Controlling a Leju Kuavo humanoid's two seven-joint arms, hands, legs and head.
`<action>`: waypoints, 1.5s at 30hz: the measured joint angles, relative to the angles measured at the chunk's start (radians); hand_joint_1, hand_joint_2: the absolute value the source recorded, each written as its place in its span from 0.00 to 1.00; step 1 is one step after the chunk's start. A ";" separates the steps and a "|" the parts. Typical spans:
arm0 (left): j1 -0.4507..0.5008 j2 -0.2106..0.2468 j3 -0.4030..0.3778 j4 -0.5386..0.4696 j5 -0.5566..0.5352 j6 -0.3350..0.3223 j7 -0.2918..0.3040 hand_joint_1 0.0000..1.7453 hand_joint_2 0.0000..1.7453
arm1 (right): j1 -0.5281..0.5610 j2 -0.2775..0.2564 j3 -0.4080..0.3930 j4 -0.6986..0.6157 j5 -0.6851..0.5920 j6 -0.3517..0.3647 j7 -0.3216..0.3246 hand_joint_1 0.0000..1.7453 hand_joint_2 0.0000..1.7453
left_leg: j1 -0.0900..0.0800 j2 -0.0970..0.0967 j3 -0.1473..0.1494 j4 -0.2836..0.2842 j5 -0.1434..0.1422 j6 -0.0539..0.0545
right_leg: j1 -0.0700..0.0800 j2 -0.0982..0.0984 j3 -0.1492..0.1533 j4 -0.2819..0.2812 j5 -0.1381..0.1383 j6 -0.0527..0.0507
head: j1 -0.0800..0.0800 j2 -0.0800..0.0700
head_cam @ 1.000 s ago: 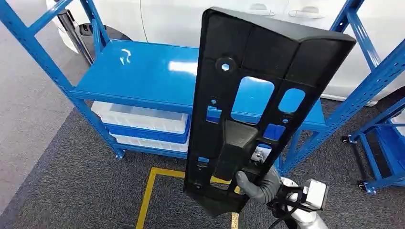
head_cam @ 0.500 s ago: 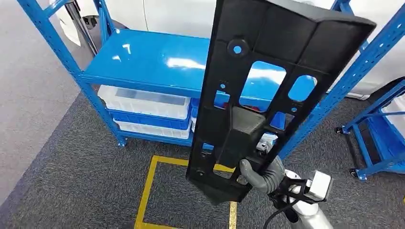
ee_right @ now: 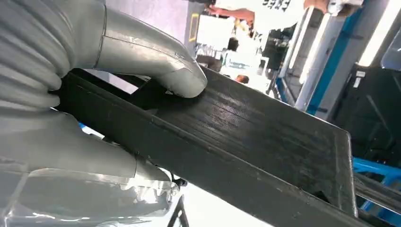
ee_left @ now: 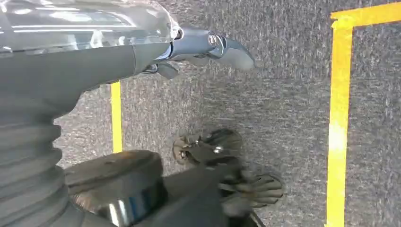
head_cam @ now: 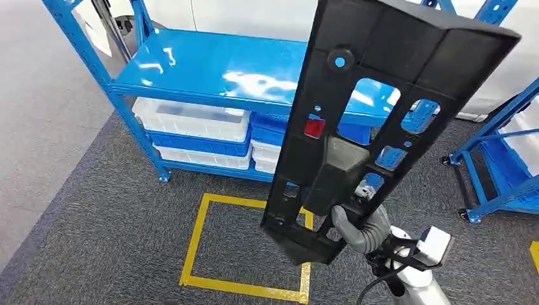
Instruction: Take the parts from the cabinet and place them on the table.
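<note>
A long black plastic part (head_cam: 381,95) with several cut-out holes stands nearly upright in front of me, leaning to the right at its top. My right hand (head_cam: 359,232) grips it near its lower end. In the right wrist view the thumb (ee_right: 156,61) presses on the ribbed black part (ee_right: 265,142), with the fingers wrapped under its edge. My left hand (ee_left: 203,47) hangs over the grey carpet with its fingers apart and nothing in it.
A blue shelf rack (head_cam: 210,70) stands ahead, with white and blue bins (head_cam: 191,127) on its lower level. A yellow tape square (head_cam: 197,241) marks the carpet before it. Another blue rack (head_cam: 502,165) stands at the right. A white car (head_cam: 254,16) is behind.
The camera has moved: more carpet and the whole yellow square now show, and the rack sits higher in the picture. The black part stays in my right hand, farther right.
</note>
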 joint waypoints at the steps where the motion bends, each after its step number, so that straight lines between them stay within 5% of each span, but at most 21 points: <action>1: 0.000 0.000 0.000 0.000 -0.001 -0.001 -0.001 0.00 1.00 | 0.003 0.000 -0.008 0.000 0.000 0.000 -0.001 1.00 1.00 | -0.003 -0.002 -0.010 0.005 0.002 0.006 | -0.002 -0.002 0.003 -0.006 0.012 0.008 | 0.000 0.000; 4: 0.002 -0.002 0.000 0.001 -0.005 -0.002 0.001 0.00 1.00 | 0.009 0.002 -0.024 0.001 0.000 -0.001 -0.003 1.00 1.00 | -0.002 0.000 -0.033 -0.004 0.029 0.025 | -0.002 0.003 -0.007 -0.015 0.044 0.027 | 0.000 0.000; 5: -0.001 -0.003 0.000 0.002 -0.006 -0.002 0.002 0.00 1.00 | 0.014 0.006 -0.032 0.002 0.000 0.000 -0.003 1.00 1.00 | 0.002 0.007 -0.042 -0.006 0.045 0.034 | -0.009 0.005 -0.020 -0.003 0.013 0.030 | 0.000 0.000; 8: -0.001 -0.003 0.000 0.002 -0.008 -0.002 0.005 0.00 1.00 | 0.016 0.008 -0.050 0.002 -0.002 0.002 -0.002 1.00 1.00 | -0.002 0.009 -0.097 -0.005 0.087 0.047 | -0.009 0.004 -0.073 0.193 -0.179 0.039 | 0.000 0.000; 9: -0.001 -0.003 0.000 0.002 -0.008 -0.002 0.006 0.00 1.00 | 0.015 0.008 -0.056 0.004 -0.005 0.004 0.000 1.00 1.00 | -0.004 0.009 -0.115 -0.004 0.100 0.047 | -0.009 0.004 -0.084 0.261 -0.202 0.040 | 0.000 0.000; 11: 0.000 -0.003 0.000 0.002 -0.008 -0.001 0.009 0.00 1.00 | 0.011 0.008 -0.060 0.010 -0.008 0.011 0.010 1.00 1.00 | -0.007 0.010 -0.148 -0.001 0.123 0.046 | -0.008 0.004 -0.065 0.305 -0.165 0.040 | 0.000 0.000; 13: 0.000 -0.003 0.000 0.002 -0.006 -0.001 0.010 0.00 1.00 | 0.001 0.008 -0.062 0.014 -0.014 0.017 0.021 1.00 1.00 | -0.009 0.010 -0.185 0.006 0.147 0.042 | -0.007 0.004 0.037 0.195 -0.084 0.031 | 0.000 0.000; 14: -0.001 -0.003 0.000 0.002 -0.005 -0.001 0.010 0.00 1.00 | -0.007 0.008 -0.062 0.015 -0.016 0.017 0.025 1.00 1.00 | -0.010 0.010 -0.196 0.009 0.159 0.040 | -0.003 0.005 0.117 0.091 -0.087 0.021 | 0.000 0.000; 15: 0.000 -0.005 0.000 0.002 -0.005 -0.001 0.008 0.00 1.00 | -0.015 0.008 -0.065 0.015 -0.017 0.018 0.026 1.00 1.00 | -0.014 0.009 -0.203 0.011 0.167 0.035 | 0.003 0.003 0.177 -0.007 -0.140 0.011 | 0.000 0.000; 19: 0.001 -0.006 0.000 0.002 -0.003 -0.002 0.002 0.00 1.00 | -0.021 0.009 -0.070 0.018 -0.019 0.018 0.026 1.00 1.00 | -0.005 0.010 -0.203 -0.012 0.214 0.013 | 0.012 0.003 0.179 -0.050 -0.121 -0.002 | 0.000 0.000; 20: 0.003 -0.005 0.000 0.002 -0.003 -0.002 0.002 0.00 1.00 | -0.021 0.009 -0.070 0.020 -0.019 0.018 0.027 1.00 1.00 | -0.006 0.008 -0.212 -0.008 0.203 0.008 | -0.004 -0.003 0.172 -0.064 -0.101 -0.007 | 0.000 0.000; 24: 0.004 -0.005 0.000 0.002 0.001 -0.001 -0.002 0.00 1.00 | -0.021 0.009 -0.069 0.027 -0.020 0.027 0.024 1.00 1.00 | 0.001 0.003 -0.281 0.246 -0.016 -0.014 | -0.002 -0.005 0.107 -0.065 -0.054 -0.016 | 0.000 0.000; 25: 0.005 -0.005 0.000 0.002 0.003 0.002 -0.006 0.00 1.00 | -0.021 0.008 -0.069 0.032 -0.021 0.035 0.022 1.00 1.00 | 0.003 0.003 -0.288 0.308 -0.013 -0.018 | -0.003 -0.006 0.091 -0.062 -0.043 -0.013 | 0.000 0.000; 28: 0.006 -0.004 0.000 0.002 0.002 0.011 -0.011 0.00 1.00 | -0.026 0.008 -0.069 0.045 -0.023 0.050 0.021 1.00 1.00 | 0.012 0.003 -0.208 0.250 0.093 -0.028 | -0.010 -0.007 0.051 -0.050 -0.021 0.000 | 0.000 0.000; 29: 0.006 -0.003 0.000 0.002 -0.001 0.013 -0.014 0.00 1.00 | -0.028 0.008 -0.068 0.049 -0.023 0.053 0.021 1.00 1.00 | 0.016 0.003 -0.137 0.150 0.102 -0.031 | -0.014 -0.007 0.043 -0.043 -0.017 0.006 | 0.000 0.000; 31: 0.003 -0.004 -0.001 0.002 -0.004 0.014 -0.016 0.00 1.00 | -0.036 0.008 -0.067 0.050 -0.025 0.054 0.021 1.00 1.00 | 0.008 -0.006 -0.046 0.005 0.045 -0.024 | -0.010 -0.007 0.030 -0.029 -0.012 0.019 | 0.000 0.000; 35: 0.009 -0.003 0.000 0.002 -0.002 0.019 -0.016 0.00 1.00 | -0.042 0.010 -0.067 0.060 -0.037 0.066 0.021 1.00 1.00 | 0.012 -0.005 -0.054 -0.002 0.040 0.012 | -0.012 -0.006 0.019 -0.024 -0.001 0.040 | 0.000 0.000; 38: 0.007 -0.003 0.000 0.002 -0.002 0.020 -0.017 0.00 1.00 | -0.053 0.012 -0.067 0.069 -0.039 0.071 0.023 1.00 1.00 | 0.007 -0.004 -0.066 -0.002 0.052 0.031 | -0.014 -0.005 -0.047 0.136 -0.106 0.048 | 0.000 0.000; 41: 0.010 -0.003 0.000 0.002 -0.002 0.020 -0.017 0.00 1.00 | -0.056 0.012 -0.067 0.076 -0.040 0.071 0.024 1.00 1.00 | -0.001 -0.005 -0.073 0.000 0.056 0.037 | -0.014 -0.005 -0.113 0.297 -0.165 0.047 | 0.000 0.000; 43: 0.013 -0.003 0.000 0.002 -0.002 0.020 -0.017 0.00 1.00 | -0.056 0.012 -0.066 0.084 -0.040 0.071 0.024 1.00 1.00 | -0.011 -0.011 -0.073 0.001 0.058 0.040 | -0.009 -0.004 -0.089 0.267 -0.129 0.034 | 0.000 0.000; 45: 0.012 -0.003 0.000 0.002 -0.002 0.020 -0.017 0.00 1.00 | -0.060 0.012 -0.066 0.086 -0.040 0.071 0.024 1.00 1.00 | -0.021 -0.024 -0.069 0.001 0.058 0.040 | 0.003 0.008 0.001 0.097 -0.047 0.007 | 0.000 0.000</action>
